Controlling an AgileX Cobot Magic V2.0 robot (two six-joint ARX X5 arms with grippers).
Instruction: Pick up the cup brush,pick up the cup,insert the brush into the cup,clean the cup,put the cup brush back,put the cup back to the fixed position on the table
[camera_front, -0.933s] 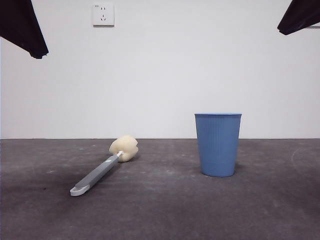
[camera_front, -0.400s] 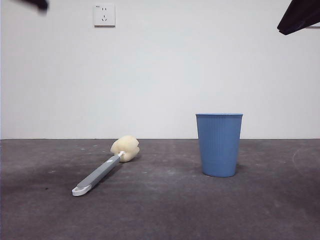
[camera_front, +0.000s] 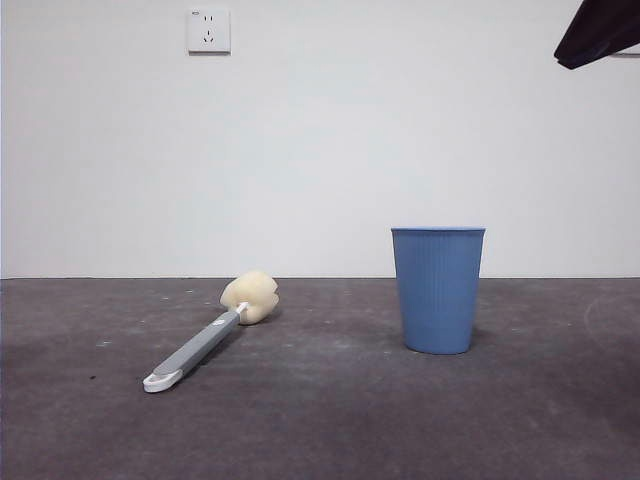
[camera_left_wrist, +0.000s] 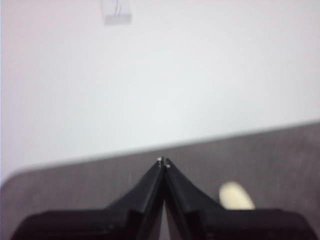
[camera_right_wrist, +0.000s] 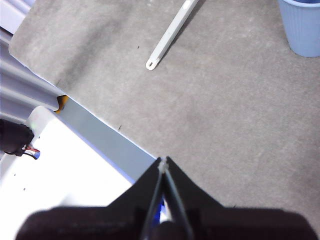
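Observation:
The cup brush (camera_front: 200, 345) lies flat on the table (camera_front: 320, 420) at the left, its cream sponge head toward the wall and its white looped end nearest the camera. The light blue cup (camera_front: 437, 288) stands upright to its right, apart from it. My left gripper (camera_left_wrist: 163, 162) is shut and empty, high above the table, with the sponge head (camera_left_wrist: 235, 196) blurred beyond it. Shut and empty too, my right gripper (camera_right_wrist: 163, 163) hovers over the table's edge; the brush handle (camera_right_wrist: 170, 35) and the cup (camera_right_wrist: 301, 25) lie far from it.
A black arm tip (camera_front: 598, 32) shows at the front view's top right corner. A wall socket (camera_front: 208, 30) sits on the white wall behind. In the right wrist view a white surface (camera_right_wrist: 65, 170) lies beyond the table's edge.
The dark arm at the front view's top left corner has risen out of the picture. The brush and the cup have not moved.

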